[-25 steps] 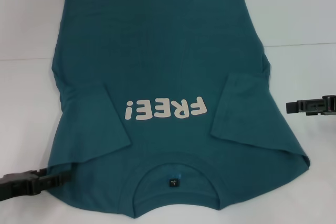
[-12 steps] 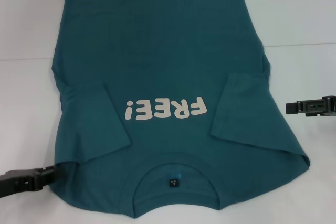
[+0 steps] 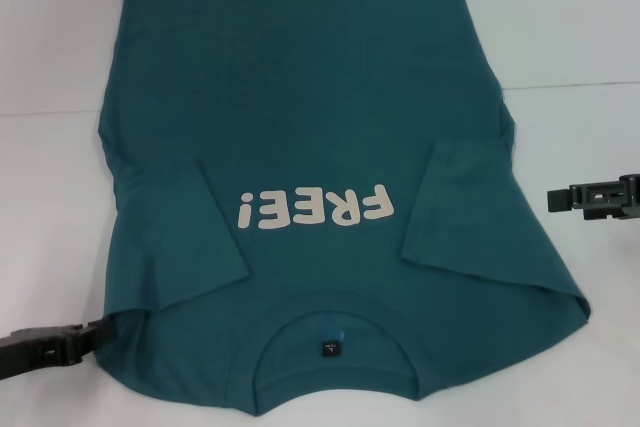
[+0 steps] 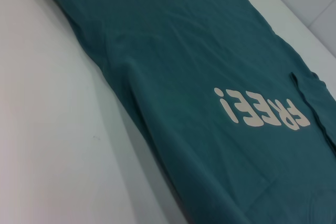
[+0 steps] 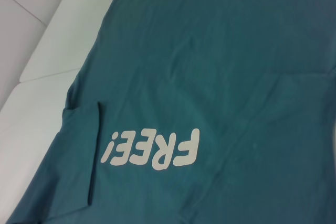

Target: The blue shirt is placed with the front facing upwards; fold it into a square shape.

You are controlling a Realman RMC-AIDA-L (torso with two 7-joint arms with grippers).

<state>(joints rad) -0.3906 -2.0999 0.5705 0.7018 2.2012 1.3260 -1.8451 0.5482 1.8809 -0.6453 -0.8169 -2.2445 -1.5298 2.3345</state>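
The blue shirt [image 3: 310, 117] lies flat on the white table, front up, its collar [image 3: 330, 332] nearest me. The white "FREE!" lettering [image 3: 312, 209] reads upside down from here. Both short sleeves are folded inward onto the front, one on the left [image 3: 175, 232] and one on the right [image 3: 465, 207]. My left gripper [image 3: 98, 332] sits low at the near left, its tip at the shirt's shoulder edge. My right gripper [image 3: 553, 198] hovers over bare table just right of the shirt. Both wrist views show the shirt [image 4: 210, 51] [image 5: 220, 51] with its lettering, and neither shows that arm's own gripper.
The white table [image 3: 50, 197] shows bare strips to the left and right of the shirt. A faint seam [image 3: 570, 85] crosses the tabletop behind the sleeves.
The left gripper has barely moved from the shirt's near-left shoulder edge. The right gripper has shifted slightly to the right. The shirt's near-left edge has shifted slightly inward; the rest has not moved.
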